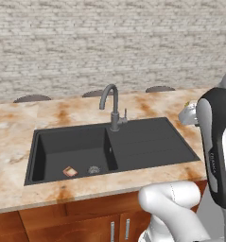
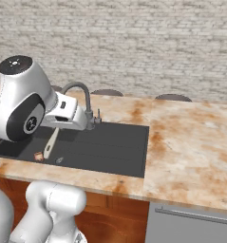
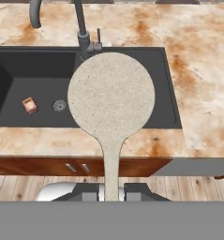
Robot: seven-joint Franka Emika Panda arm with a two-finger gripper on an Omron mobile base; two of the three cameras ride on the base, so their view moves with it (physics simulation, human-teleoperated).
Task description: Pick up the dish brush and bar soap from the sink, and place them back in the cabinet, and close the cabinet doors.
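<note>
Claw (image 3: pixel 112 192) clenched on the thin handle of the dish brush (image 3: pixel 111 96), low in the middle of the hand view. Ran its long axis straight up the frame from the fingertips, round speckled head at the far end, hanging over the drainboard side of the sink (image 3: pixel 167 84). Showed from the right base view as a pale slim stick slanting down and left from the claw (image 2: pixel 58 128), brush (image 2: pixel 51 142) clear of the basin floor as far as could be judged.

Left the bar soap (image 3: pixel 30 105) up and to the left of the claw, flat on the basin floor, just beside the round drain (image 3: pixel 59 105) and well apart from the brush head. Sat in the lower left of the basin in the left base view (image 1: pixel 70 171), near the front wall.

One item in hand, then, one left in the sink, by the look of things.

Blocked by the brush head: much of the drainboard. Tucked mostly behind the dark forearm at right of the left base view, so no reading the grip there. Too small to make out the soap's face. Tan marble desk (image 3: pixel 197 70) bare on the right.
</note>
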